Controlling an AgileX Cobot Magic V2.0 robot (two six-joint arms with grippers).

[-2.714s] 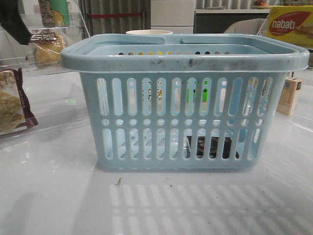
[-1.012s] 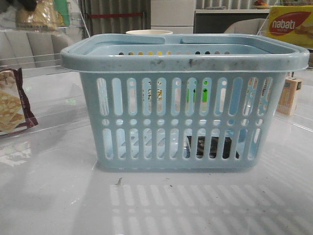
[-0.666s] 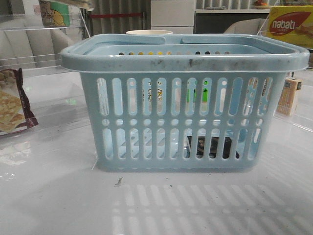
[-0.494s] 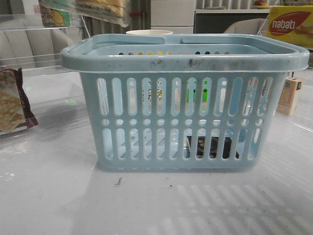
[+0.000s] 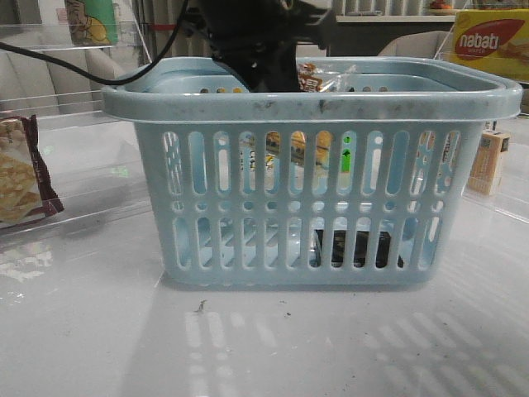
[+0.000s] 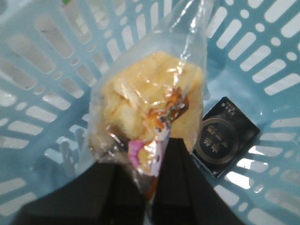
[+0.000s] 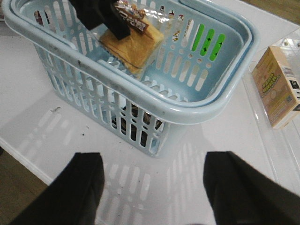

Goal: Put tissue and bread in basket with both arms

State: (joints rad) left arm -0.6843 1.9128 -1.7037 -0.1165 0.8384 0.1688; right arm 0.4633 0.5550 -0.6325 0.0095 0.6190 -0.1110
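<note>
Behind basket (image 5: 314,198), yellow "nabati" box (image 5: 489,41), left hand (image 6: 152,187) gripping bread (image 6: 150,108), right hand (image 7: 152,187) wide.

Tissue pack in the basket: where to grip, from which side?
The tissue pack lies flat on the basket floor near a wall, so come straight down through the open top and pinch across its narrow width. Walls block side approaches.

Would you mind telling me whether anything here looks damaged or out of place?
Nothing serious: the basket rim is scuffed with dark marks. The bread hangs inside it from the left claw, above the tissue.
</note>
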